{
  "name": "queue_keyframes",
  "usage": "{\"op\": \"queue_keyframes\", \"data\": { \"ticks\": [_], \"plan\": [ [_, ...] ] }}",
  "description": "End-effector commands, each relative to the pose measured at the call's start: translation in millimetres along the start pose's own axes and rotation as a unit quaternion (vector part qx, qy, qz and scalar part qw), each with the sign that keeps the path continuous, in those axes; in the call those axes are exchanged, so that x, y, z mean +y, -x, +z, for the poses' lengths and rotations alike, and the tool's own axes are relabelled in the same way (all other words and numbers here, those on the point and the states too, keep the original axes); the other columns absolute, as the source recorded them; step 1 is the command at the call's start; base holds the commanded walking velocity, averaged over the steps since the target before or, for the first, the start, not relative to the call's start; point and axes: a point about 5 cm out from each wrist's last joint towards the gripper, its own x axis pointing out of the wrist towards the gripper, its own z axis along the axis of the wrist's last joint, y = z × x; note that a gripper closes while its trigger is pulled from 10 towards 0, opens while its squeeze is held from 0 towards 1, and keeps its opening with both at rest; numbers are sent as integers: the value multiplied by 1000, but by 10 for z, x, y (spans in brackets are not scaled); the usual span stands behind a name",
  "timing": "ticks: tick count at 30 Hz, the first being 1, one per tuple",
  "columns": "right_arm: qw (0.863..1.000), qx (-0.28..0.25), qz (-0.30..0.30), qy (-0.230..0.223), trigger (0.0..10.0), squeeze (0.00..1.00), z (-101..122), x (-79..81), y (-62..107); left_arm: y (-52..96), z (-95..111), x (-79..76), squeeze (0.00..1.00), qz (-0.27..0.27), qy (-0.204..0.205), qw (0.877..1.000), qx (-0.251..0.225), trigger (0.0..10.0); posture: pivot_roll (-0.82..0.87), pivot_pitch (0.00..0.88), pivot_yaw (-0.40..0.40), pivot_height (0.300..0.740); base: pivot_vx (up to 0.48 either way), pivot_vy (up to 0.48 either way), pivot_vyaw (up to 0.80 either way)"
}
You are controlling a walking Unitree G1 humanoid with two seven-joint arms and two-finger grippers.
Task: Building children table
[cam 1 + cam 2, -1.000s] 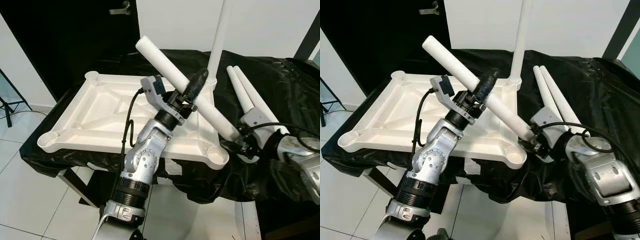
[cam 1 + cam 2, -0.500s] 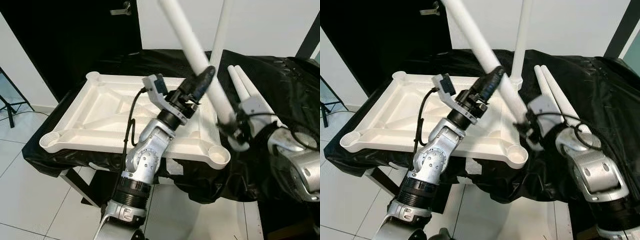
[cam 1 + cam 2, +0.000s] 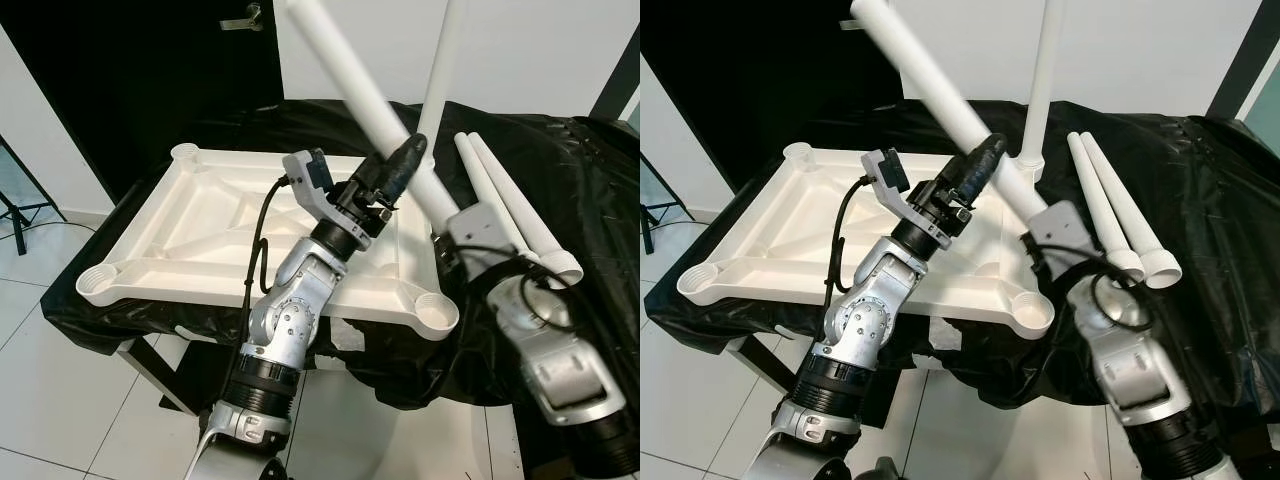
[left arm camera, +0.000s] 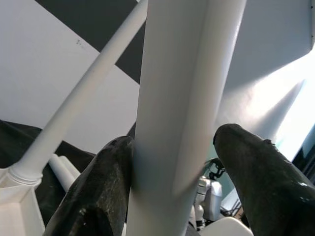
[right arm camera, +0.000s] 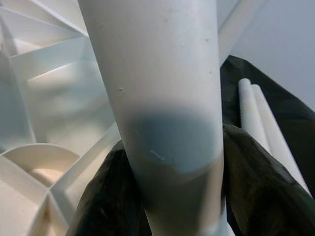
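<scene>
Left eye view: the white tabletop lies upside down on a black-draped worktop, ribs up, so its corner sockets face the robot. One leg already stands upright in the far right corner socket. A second leg is held slanted above the tabletop, its upper end high and to the left, its lower end down near the right side. The left gripper is open around its middle, and the right gripper holds the lower end; this hold likely lets the robot steer the long leg's tip. The near right corner socket is open just below and seems the target.

Right eye view: two spare legs lie side by side on the cloth, right of the tabletop, within reach for later.

Left wrist view: both black fingers stand open on opposite sides of the leg, with the standing leg behind.

Right wrist view: the fingers grip the leg's thicker end, an empty round socket beside it, not yet entered.
</scene>
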Motion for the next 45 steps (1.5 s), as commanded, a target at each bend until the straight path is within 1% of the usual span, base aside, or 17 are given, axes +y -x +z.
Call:
{"op": "queue_keyframes", "data": {
  "ticks": [1, 4, 5, 6, 7, 13, 14, 19, 20, 22, 23, 27, 28, 29, 30, 36, 45],
  "plan": [
    [1000, 3, 9, 8, 0, 0, -20, 43, -2, -142, 44, -165, 0, -68, -14, 998, -13, 10000, 114, 0, 32, 740, 0, 0, 0],
    [1000, 2, 7, 10, 0, 0, -11, 18, 7, -147, 54, -151, 0, -62, -24, 998, -16, 10000, 113, 0, 30, 740, 0, 0, 0],
    [1000, 0, 3, 12, 0, 0, 2, -14, 17, -152, 77, -146, 0, -62, -26, 997, -27, 3922, 111, 0, 31, 740, 0, 0, 0],
    [1000, 0, 3, 12, 0, 0, 2, -14, 17, -152, 77, -146, 0, -62, -26, 997, -27, 3922, 111, 0, 31, 740, 0, 0, 0],
    [1000, -3, -2, 12, 0, 0, 20, -49, 26, -152, 97, -144, 0, -64, -25, 997, -36, 0, 106, 0, 30, 740, 0, 0, 0],
    [1000, -5, -6, 10, 0, 0, 39, -70, 30, -147, 107, -154, 0, -72, -21, 996, -42, 0, 103, 0, 29, 740, 0, 0, 0],
    [1000, -12, -6, 0, 10000, 0, 95, -89, 29, -141, 102, -169, 0, -79, -16, 996, -44, 0, 96, 0, 28, 740, 0, 0, 0],
    [999, -23, 0, -29, 10000, 0, 182, -97, 26, -138, 83, -188, 0, -86, -11, 995, -45, 0, 96, 0, 22, 740, 0, 0, 0],
    [999, -29, 1, -37, 10000, 812, 213, -99, 23, -139, 79, -189, 0, -86, -11, 995, -46, 0, 97, 0, 21, 740, 0, 0, 0],
    [999, -29, 1, -37, 10000, 812, 213, -99, 23, -139, 79, -189, 0, -86, -11, 995, -46, 0, 97, 0, 21, 740, 0, 0, 0],
    [999, -32, 4, -44, 10000, 1000, 231, -98, 21, -140, 77, -187, 0, -86, -12, 995, -47, 0, 98, 0, 20, 740, 0, 0, 0],
    [997, -36, 24, -63, 10000, 1000, 269, -86, 24, -139, 77, -183, 0, -86, -13, 995, -48, 0, 99, 0, 19, 740, 0, 0, 0],
    [992, -39, 64, -97, 10000, 478, 317, -55, 42, -137, 75, -180, 0, -86, -14, 995, -48, 0, 98, 0, 19, 740, 0, 0, 0],
    [992, -39, 64, -97, 10000, 478, 317, -55, 42, -137, 75, -180, 0, -86, -14, 995, -48, 0, 98, 0, 19, 740, 0, 0, 0],
    [986, -46, 108, -116, 10000, 0, 376, -58, 81, -136, 69, -180, 0, -87, -15, 995, -48, 0, 96, 0, 19, 740, 0, 0, 0],
    [962, -19, 247, -114, 10000, 0, 271, -292, 287, -150, 46, -196, 0, -94, -12, 994, -45, 0, 87, 0, 23, 740, 0, 0, 0],
    [958, 47, 261, -106, 10000, 0, -41, -636, 305, -147, 47, -201, 0, -100, -15, 994, -40, 0, 94, 0, 16, 740, 0, 0, 0]
  ]
}}
